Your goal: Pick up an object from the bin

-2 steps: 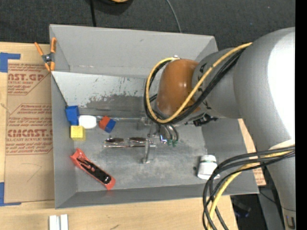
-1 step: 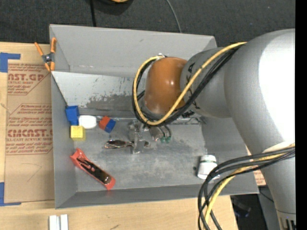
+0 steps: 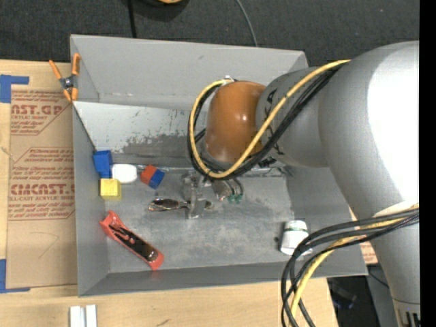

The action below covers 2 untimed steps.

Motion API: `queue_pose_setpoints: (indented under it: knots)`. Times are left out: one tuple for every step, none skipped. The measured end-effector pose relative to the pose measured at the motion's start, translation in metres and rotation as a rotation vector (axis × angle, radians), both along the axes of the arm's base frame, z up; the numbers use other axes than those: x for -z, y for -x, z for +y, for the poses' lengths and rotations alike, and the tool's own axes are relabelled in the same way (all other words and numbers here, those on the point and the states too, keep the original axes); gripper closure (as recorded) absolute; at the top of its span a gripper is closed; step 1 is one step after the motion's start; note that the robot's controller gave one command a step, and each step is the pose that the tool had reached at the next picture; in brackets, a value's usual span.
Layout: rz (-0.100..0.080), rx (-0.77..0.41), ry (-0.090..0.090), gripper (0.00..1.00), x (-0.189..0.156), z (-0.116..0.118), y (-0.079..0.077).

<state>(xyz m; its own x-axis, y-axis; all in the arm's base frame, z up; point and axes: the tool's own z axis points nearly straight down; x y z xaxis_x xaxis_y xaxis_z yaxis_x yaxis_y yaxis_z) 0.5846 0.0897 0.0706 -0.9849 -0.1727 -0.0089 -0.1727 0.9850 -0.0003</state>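
Gripper (image 3: pixel 197 201) low over mid-floor of bin (image 3: pixel 136 125); small dark brownish object (image 3: pixel 165 205) just beside it on its left; whether the claw is open or grips anything, cannot tell. Red flat tool (image 3: pixel 131 240) lies front-left.

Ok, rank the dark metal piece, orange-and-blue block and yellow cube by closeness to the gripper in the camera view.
1. The dark metal piece, just left of the gripper.
2. The orange-and-blue block, farther up-left.
3. The yellow cube, near the bin's left wall.

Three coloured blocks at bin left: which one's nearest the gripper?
The small orange-and-blue block, just right of the white piece. The blue cube and yellow cube sit farther left, away from the gripper.
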Motion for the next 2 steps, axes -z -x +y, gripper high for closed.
queue_pose_setpoints:
  knots:
    - [-0.008, 0.018, -0.001, 1.00, -0.1663, 0.0046, -0.0027]
    - [-0.003, 0.018, 0.000, 1.00, -0.1643, 0.0044, -0.0016]
